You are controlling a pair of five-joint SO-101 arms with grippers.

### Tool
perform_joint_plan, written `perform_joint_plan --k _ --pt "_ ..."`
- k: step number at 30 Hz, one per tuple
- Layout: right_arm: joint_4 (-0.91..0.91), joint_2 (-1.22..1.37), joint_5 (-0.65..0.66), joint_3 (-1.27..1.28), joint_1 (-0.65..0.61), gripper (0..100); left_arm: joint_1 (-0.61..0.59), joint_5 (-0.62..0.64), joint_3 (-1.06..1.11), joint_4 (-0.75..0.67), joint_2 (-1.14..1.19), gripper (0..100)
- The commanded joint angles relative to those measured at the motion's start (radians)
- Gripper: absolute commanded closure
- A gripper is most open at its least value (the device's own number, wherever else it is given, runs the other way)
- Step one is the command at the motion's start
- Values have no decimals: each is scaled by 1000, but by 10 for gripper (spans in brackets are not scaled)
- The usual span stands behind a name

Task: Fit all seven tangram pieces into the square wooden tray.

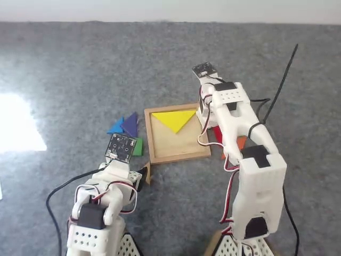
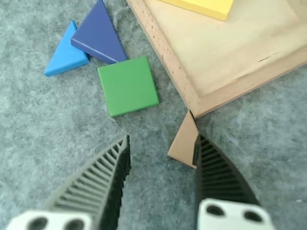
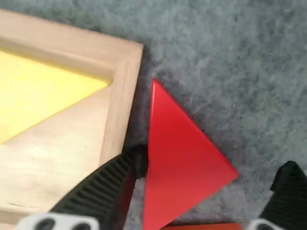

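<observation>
The square wooden tray (image 1: 154,152) lies mid-table with a yellow triangle (image 1: 173,120) in its far part. Left of the tray lie a light blue triangle (image 2: 64,53), a dark blue triangle (image 2: 98,36) and a green square (image 2: 128,86). A tan piece (image 2: 183,141) touches the tray's near left corner (image 2: 192,96). My left gripper (image 2: 162,141) is open just short of the green square, one finger beside the tan piece. My right gripper (image 3: 211,163) is open and straddles a red triangle (image 3: 180,158) lying against the tray's right rim (image 3: 120,110).
An orange piece (image 1: 240,143) lies beside the red triangle (image 1: 217,134), partly under the right arm. A black cable rises at the right. Grey carpet-like surface stretches open to the far side and to the left.
</observation>
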Motion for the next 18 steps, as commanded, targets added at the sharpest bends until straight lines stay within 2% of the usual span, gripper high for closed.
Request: perform_joint_plan --k 1,3,9,18 --pt "33 28 8 -52 1 584 5 -14 -5 5 -21 793" --pt "53 33 6 -52 -1 612 5 -14 -5 5 -21 793" --pt "53 33 5 -52 -1 776 5 -14 -5 5 -21 793" --pt "58 33 -60 -52 8 778 5 -14 -5 5 -21 793"
